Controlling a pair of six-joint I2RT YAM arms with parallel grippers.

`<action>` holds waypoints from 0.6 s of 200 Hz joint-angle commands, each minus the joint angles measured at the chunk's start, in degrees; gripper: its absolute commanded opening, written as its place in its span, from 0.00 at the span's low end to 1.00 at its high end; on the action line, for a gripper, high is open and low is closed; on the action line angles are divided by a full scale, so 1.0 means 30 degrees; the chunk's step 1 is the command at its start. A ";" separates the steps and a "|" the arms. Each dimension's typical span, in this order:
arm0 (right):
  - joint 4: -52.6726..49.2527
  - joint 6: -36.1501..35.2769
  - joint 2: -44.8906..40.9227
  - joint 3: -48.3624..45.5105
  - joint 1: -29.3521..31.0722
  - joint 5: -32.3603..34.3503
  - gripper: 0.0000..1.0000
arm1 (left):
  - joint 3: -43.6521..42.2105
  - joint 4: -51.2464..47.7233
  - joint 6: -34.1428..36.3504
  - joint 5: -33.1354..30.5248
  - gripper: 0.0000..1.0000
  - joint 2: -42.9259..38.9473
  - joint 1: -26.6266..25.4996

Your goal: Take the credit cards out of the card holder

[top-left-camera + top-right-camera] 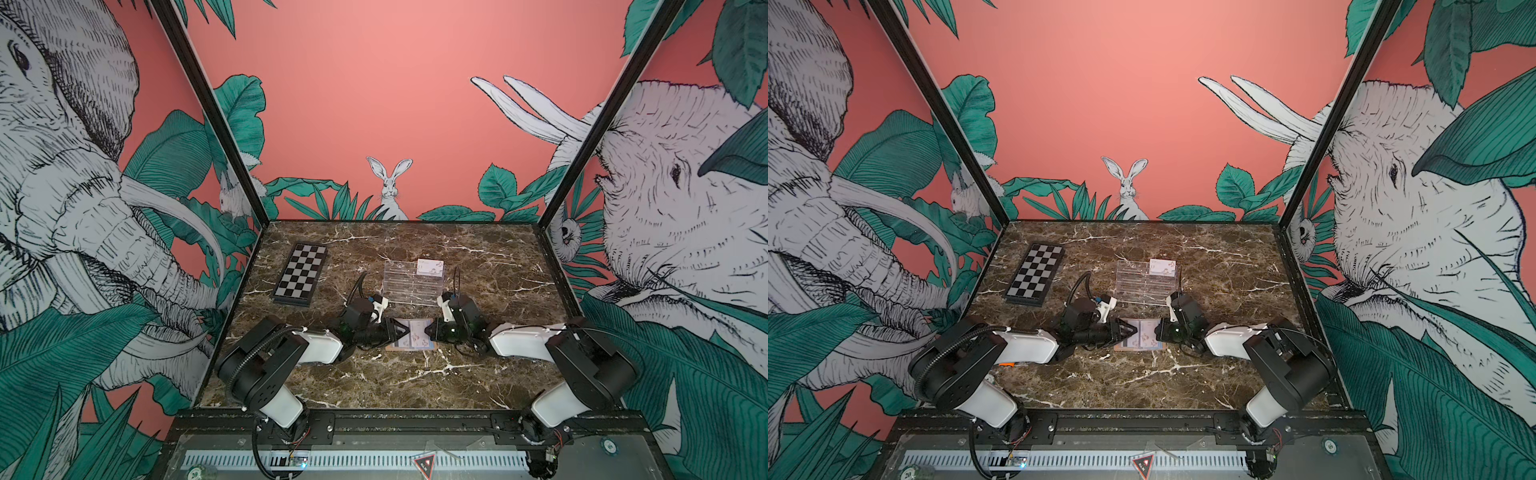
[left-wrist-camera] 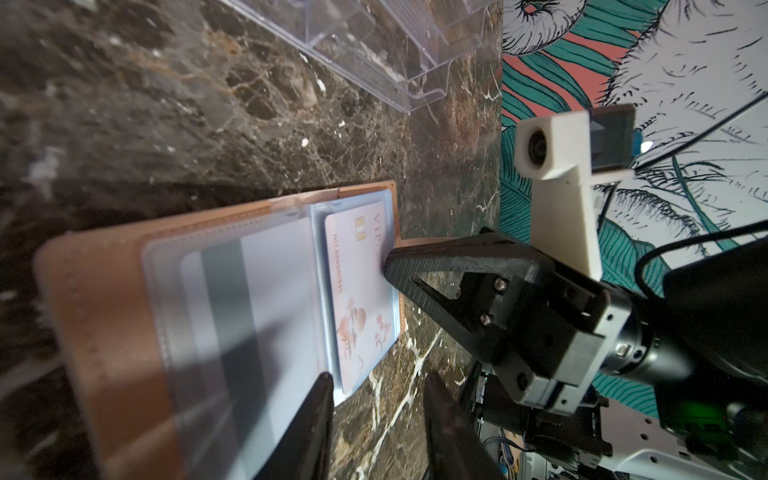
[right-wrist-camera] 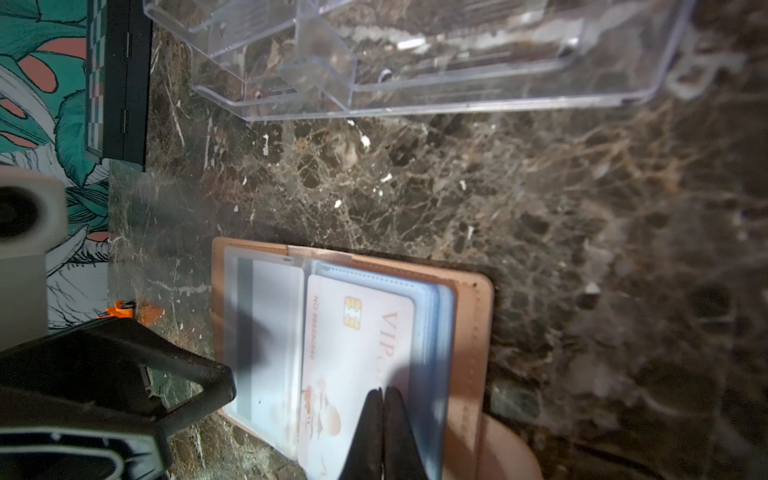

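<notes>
Progress: one card out, more waiting in the sleeves

Marble surface (image 1: 478, 266) carries everything. Toward the back, the clear rack (image 1: 409, 291) has a single whitish card (image 1: 430, 267) standing in its top tier, which I take as one extraction done. Nearer the robot, the card holder (image 3: 469, 332) lies open and flat between the two hands. The left hand (image 2: 378, 376) has its fingers apart, tips at the holder's left page, clamped on nothing. The right hand (image 3: 381, 392) has its fingers pressed together on the right page, over the pink-white VIP card (image 3: 357, 345). Whether they pinch that card or merely press on it, I cannot tell. That card seems to poke past its sleeve at one end, so its removal looks under way. A card with a dark stripe (image 3: 270, 316) sits fully inside the left sleeve. Further blue sleeves are stacked beneath, their contents hidden, so most of the job appears left.
</notes>
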 commanded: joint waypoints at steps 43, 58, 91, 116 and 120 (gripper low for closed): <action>0.0599 0.0210 0.0497 -0.0550 -0.0037 -0.0098 0.00 | -0.0663 0.3190 -0.1123 0.0116 0.34 0.1542 -0.0095; 0.0454 0.0254 0.0506 -0.0495 -0.0026 -0.0056 0.00 | -0.0691 0.3794 -0.1451 0.0176 0.33 0.1820 -0.0099; 0.0258 0.0299 0.0506 -0.0549 0.0091 0.0340 0.00 | -0.0714 0.4314 -0.1804 0.0249 0.32 0.2267 -0.0103; 0.0207 0.0258 0.0506 -0.0564 0.0134 0.0373 0.00 | -0.0712 0.4423 -0.1951 0.0245 0.31 0.2598 -0.0089; 0.0206 0.0254 0.0506 -0.0565 0.0139 0.0362 0.00 | -0.0726 0.4429 -0.1975 0.0249 0.31 0.2660 -0.0074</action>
